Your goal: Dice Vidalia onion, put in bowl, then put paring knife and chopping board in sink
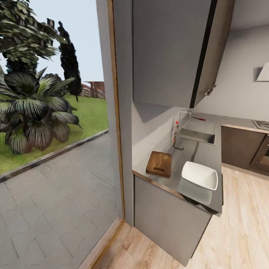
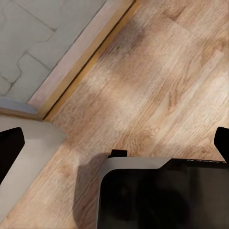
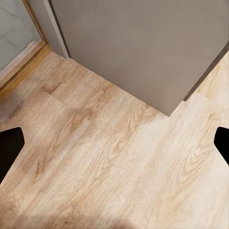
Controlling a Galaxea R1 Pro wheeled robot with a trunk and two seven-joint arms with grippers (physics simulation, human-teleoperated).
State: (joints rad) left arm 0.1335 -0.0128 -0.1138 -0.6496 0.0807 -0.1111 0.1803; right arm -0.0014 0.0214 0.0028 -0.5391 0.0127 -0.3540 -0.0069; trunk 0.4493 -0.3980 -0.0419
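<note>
In the head view the grey countertop (image 1: 203, 154) runs away from me over a grey cabinet. The dark-brown chopping board (image 1: 159, 164) lies near its front end, and the white squarish bowl (image 1: 199, 175) sits beside it, apart from it. Further back is the steel sink (image 1: 198, 135) with its faucet (image 1: 178, 145) and red knob; the inside of the basin is hidden, and so is the onion. A slim red thing, apparently the paring knife (image 1: 198, 118), lies beyond the sink. My left gripper (image 2: 116, 145) and right gripper (image 3: 116, 143) hang open over the wooden floor, holding nothing.
A tall glass pane (image 1: 56, 149) with a wooden frame fills the left, with paving and plants outside. An upper cabinet (image 1: 168, 48) hangs over the counter. A stove (image 1: 262, 124) is at the far right. My dark base (image 2: 162, 195) is below the left gripper.
</note>
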